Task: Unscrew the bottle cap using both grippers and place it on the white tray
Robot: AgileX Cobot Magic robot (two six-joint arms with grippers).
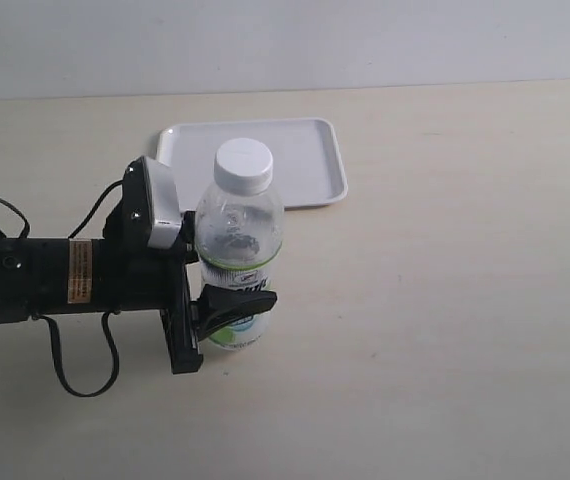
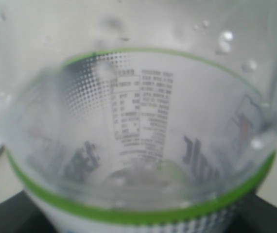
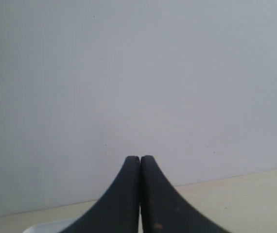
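Beige tabletop (image 1: 445,300) below a pale wall (image 1: 285,40), with the white tray (image 1: 305,165) lying flat toward the far edge and broad open surface stretching to the right of the bottle (image 1: 237,225). This bottle stands upright just in front of the tray's near rim, the bottle cap (image 1: 243,165) screwed on its neck, and the left gripper (image 1: 233,292) reaches in from the left and clasps the labelled lower body. The right gripper (image 3: 140,160), seen only in its wrist view against the wall, has its two black fingers pressed together with nothing between them.
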